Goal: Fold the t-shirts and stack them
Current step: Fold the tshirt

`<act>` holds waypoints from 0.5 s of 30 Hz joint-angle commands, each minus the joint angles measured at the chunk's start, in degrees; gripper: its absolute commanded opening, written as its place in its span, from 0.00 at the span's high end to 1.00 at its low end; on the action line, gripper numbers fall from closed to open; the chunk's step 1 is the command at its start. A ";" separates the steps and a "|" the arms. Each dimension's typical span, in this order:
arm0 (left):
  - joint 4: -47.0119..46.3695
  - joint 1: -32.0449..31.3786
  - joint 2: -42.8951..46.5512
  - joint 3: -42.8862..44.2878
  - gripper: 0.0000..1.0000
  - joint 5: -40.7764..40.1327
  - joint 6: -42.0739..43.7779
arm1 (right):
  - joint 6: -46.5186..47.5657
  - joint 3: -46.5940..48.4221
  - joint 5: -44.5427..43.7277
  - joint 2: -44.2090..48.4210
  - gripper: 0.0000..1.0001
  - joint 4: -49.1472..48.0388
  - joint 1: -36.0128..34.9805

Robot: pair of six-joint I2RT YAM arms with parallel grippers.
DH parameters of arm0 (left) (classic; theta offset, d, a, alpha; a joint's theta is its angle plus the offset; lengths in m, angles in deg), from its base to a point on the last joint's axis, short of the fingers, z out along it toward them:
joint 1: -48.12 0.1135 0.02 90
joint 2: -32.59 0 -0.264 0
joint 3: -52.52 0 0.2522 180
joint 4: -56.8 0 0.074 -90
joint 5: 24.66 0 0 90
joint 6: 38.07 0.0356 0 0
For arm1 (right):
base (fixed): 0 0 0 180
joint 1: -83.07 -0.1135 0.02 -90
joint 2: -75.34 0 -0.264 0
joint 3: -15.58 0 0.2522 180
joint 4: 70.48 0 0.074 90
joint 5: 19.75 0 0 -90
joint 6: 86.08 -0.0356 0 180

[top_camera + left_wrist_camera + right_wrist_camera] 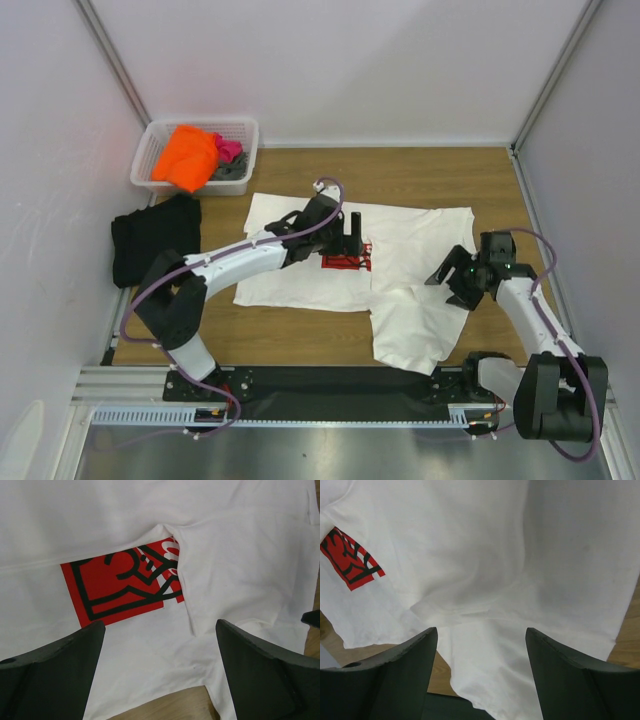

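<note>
shows white t-shirt (290,285) lying on counter (420,170), a fold overlapping its red-and-black graphic (340,263); left jaws spread wide above graphic, right jaws spread wide above shirt's right side, nothing pinched by either.

The wooden desk (450,170) carries a white t-shirt (420,250) spread across its middle, with one flap reaching the near edge. A black t-shirt (150,240) lies bunched at the left edge, perhaps overhanging it. A white lattice basket (146,160) sits in the far left corner.
</note>
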 commanded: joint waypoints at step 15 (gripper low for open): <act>-5.91 -0.88 7.63 -5.98 0.01 1.57 -2.58 | -5.88 -16.82 0.96 9.61 0.33 -26.17 -0.06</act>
